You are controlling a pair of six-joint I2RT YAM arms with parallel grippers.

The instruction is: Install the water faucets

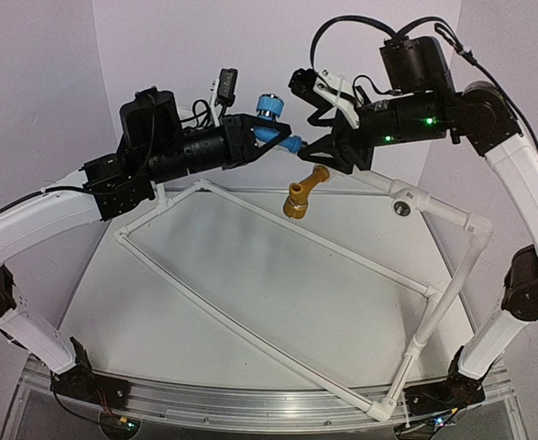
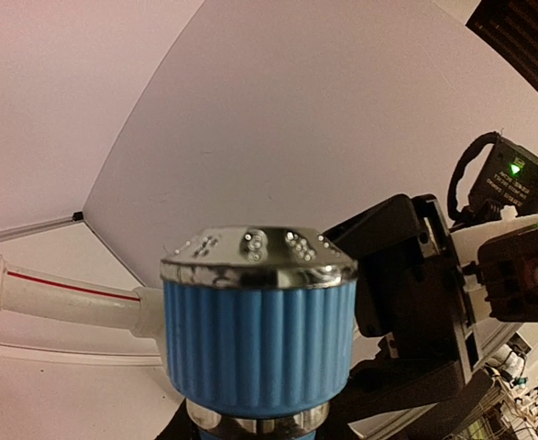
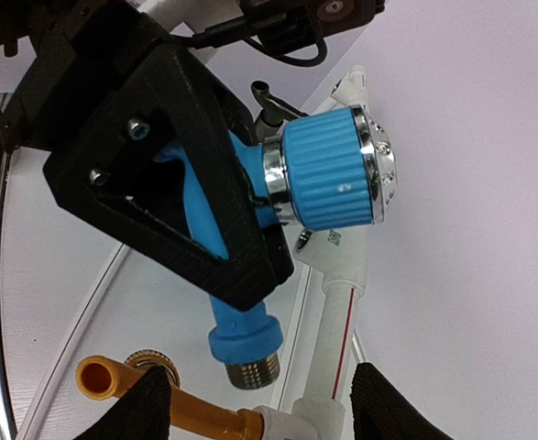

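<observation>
**Aloft, a blue tap (image 1: 275, 128) pinched over the far edge of the desk (image 1: 250, 312)**

Held about midway along that far edge, the blue tap is clear of the surface with its knob (image 2: 258, 335) uppermost. The knob is ribbed bright blue, capped with a shiny metal disc that carries raised dots, and a metal ring sits beneath it. Below that, the blue body ends in a short metal threaded end (image 3: 250, 371).

The left end effector (image 1: 267, 139) is pinching the tap, and one black triangular finger (image 3: 186, 183) lies across the body and hides its middle. In the left wrist view the knob fills the foreground.

The right end effector (image 1: 325, 149) sits just beside the threaded end. Its fingers (image 3: 149, 408) are spread wide and hold nothing.

Just below it, a yellow tap (image 1: 302, 194) stands raised off the desk, right of the middle of the far edge. Its round mouth is open and its stem runs into a white fitting (image 3: 282, 423). The blue tap's threaded end is near this stem and looks apart from it.

A white pipe frame (image 1: 278, 226) lies across the desk, rising toward the far right corner.
</observation>
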